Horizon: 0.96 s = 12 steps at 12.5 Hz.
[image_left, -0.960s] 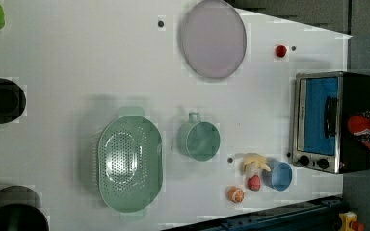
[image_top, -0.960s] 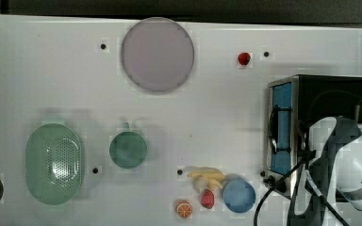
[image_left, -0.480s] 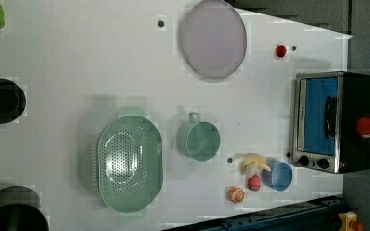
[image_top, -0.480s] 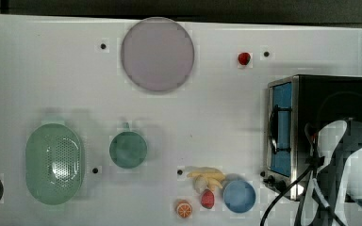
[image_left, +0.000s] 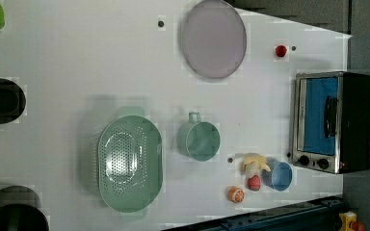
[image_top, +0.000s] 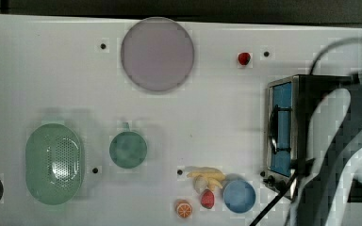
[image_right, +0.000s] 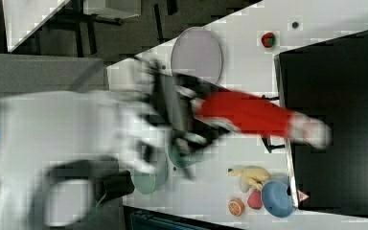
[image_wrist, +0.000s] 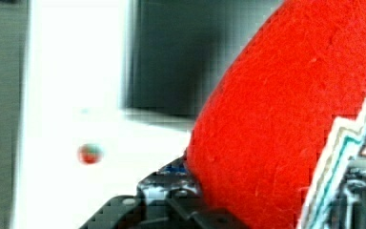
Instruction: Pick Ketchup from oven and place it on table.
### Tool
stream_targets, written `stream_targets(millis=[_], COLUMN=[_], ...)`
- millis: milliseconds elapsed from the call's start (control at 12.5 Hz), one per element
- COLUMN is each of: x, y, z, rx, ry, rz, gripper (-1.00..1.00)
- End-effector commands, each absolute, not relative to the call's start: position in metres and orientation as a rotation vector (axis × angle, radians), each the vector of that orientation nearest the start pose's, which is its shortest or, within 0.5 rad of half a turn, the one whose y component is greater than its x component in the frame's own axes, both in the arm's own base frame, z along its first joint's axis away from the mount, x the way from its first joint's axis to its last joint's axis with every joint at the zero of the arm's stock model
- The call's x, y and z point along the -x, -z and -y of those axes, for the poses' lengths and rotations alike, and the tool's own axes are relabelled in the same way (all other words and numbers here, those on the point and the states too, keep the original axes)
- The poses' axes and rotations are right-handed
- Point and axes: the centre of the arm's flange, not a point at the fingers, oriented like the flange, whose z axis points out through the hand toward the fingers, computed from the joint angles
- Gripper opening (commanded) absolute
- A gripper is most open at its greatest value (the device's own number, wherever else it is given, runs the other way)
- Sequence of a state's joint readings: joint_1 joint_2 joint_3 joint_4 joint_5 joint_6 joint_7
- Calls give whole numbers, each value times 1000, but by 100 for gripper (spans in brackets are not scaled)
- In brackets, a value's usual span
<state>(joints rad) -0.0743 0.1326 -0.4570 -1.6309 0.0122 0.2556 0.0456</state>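
In the right view my gripper [image_right: 188,122] is shut on the base end of the red Ketchup [image_right: 245,116]. The bottle is held lengthwise in the air, its white cap reaching over the black top of the oven [image_right: 335,96]. Up close in the wrist view, the Ketchup [image_wrist: 276,119] shows its red body and the edge of its white label. The oven [image_top: 283,127] stands at the top view's right on the white table [image_top: 52,70], its blue glass door shut. My white arm [image_top: 344,155] hangs blurred over the oven.
On the table are a lilac plate [image_top: 157,54], a small red toy fruit [image_top: 244,58], a green colander [image_top: 54,162], a teal cup [image_top: 128,149], and a blue bowl [image_top: 239,196] with a banana [image_top: 207,176], strawberry and orange slice beside it.
In the top view the arm has grown larger and slid toward the top view's right edge. The red bottle seen at the left view's right edge has left that picture.
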Motion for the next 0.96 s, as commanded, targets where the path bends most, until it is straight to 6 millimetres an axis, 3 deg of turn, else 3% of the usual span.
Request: stream_targets(millis=[80,320,480,720,960], x=[-556,-577,-579,-568,-558], y=[-600,-588,-565,-504,-433], z=[178,78,30,-1,3], rx=[2628,2773,2842,2911,2905], ry=[89,16,-52,-219,-216], rz=[-1706,-1466,-1354,-1291,-1304], gripper=[29,29,29,29,29])
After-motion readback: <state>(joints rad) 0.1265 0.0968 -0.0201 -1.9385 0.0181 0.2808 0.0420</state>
